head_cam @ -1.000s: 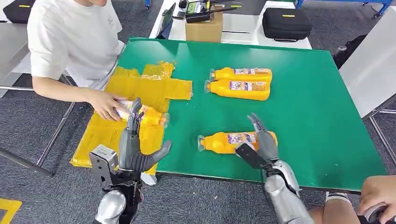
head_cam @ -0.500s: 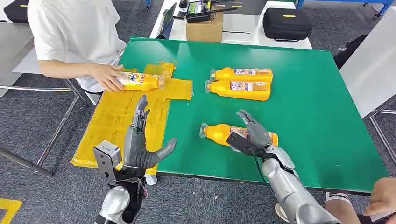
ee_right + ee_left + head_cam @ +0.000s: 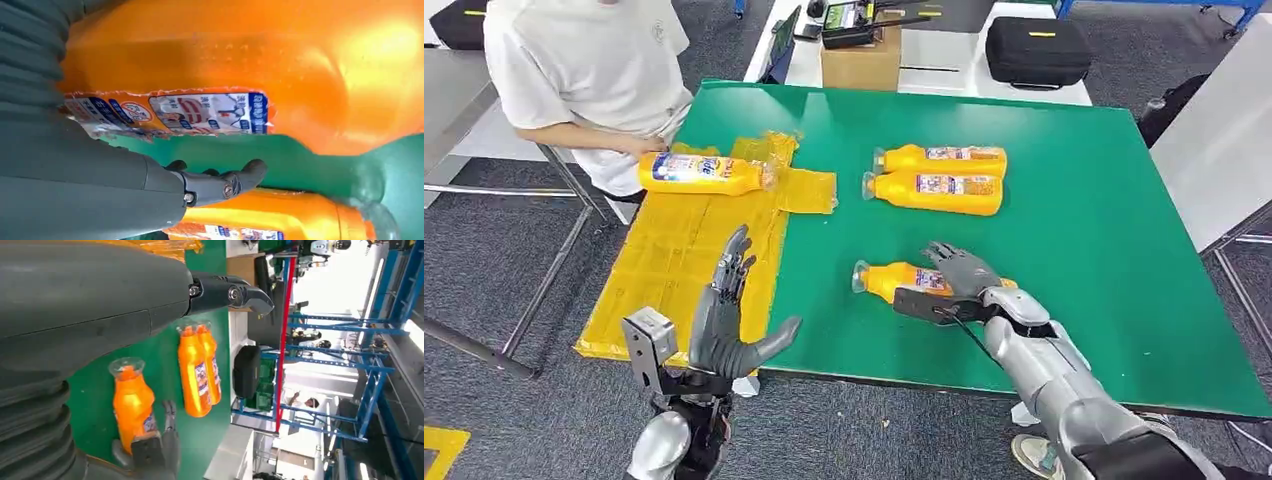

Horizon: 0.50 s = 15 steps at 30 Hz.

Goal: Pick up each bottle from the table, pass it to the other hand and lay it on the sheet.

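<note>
An orange bottle lies on its side near the front of the green table. My right hand lies over its label end. In the right wrist view a strip of table shows between this bottle and my fingers. Two more bottles lie side by side further back. Another bottle lies at the far end of the yellow sheet. My left hand is open above the sheet's near edge, holding nothing. The left wrist view shows the near bottle under my right hand.
A person in a white shirt stands at the table's far left corner, an arm just behind the bottle on the sheet. A cardboard box and a black case sit on a white table behind.
The person carried the bottle on the sheet from its near part to its far end and drew the hand back. My right hand moved left along the near bottle. My left hand barely moved.
</note>
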Motion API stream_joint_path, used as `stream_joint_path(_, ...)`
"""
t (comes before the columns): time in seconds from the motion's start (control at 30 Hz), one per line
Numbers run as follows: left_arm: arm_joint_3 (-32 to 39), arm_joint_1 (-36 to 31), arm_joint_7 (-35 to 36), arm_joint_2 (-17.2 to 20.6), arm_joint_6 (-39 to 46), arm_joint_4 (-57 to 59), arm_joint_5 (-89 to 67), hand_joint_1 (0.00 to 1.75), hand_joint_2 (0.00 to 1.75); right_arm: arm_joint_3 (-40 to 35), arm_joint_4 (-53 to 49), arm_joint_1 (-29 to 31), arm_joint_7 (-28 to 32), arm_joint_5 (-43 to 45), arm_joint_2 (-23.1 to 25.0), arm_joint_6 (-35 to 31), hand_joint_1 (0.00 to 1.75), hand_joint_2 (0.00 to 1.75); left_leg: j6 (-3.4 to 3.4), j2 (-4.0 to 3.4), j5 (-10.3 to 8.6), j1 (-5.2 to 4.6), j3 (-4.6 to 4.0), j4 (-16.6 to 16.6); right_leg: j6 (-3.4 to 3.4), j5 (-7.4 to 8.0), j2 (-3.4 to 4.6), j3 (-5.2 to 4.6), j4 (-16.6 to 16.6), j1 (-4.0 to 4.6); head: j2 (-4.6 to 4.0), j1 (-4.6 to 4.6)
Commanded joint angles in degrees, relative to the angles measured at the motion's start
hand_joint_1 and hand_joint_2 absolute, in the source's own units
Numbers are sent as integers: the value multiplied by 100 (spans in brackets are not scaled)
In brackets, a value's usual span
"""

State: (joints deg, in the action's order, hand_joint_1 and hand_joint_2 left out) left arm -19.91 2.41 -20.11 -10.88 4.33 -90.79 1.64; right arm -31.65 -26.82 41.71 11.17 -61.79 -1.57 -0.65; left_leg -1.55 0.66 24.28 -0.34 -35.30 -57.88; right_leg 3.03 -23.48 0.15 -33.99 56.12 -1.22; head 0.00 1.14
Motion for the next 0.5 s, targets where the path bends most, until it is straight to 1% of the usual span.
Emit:
stream_joint_path(0.03,368,182,71,109,-24,-125,-96,0,175,-871,-27,668,-242,-21,-214,385,0,175,11,-7,10,3,13,-3,-13,-9,5,9,6,4,0,0)
stream_joint_path(0.27,383,193,71,86,-22,-151,-96,0,175,-909,-90,622,-292,-25,-248,370,0,175,11,-6,9,7,15,-3,-14,-7,4,12,2,8,0,-2)
stream_joint_path(0.33,458,264,71,48,-39,-233,-113,0,175,-1139,-415,573,-475,-66,-416,389,0,175,6,0,4,4,3,-1,-9,-3,1,3,0,4,0,-2)
stream_joint_path(0.4,496,331,66,34,-39,-328,-166,0,175,-1250,-740,475,-604,-60,-581,375,0,175,9,-1,10,7,9,-5,-13,-8,0,10,2,8,0,-2)
stream_joint_path(0.5,585,428,50,-3,-35,-473,-220,0,175,-1366,-1470,187,-886,-32,-922,323,0,175,9,5,8,5,10,-1,-12,-9,-6,11,0,6,0,-2)
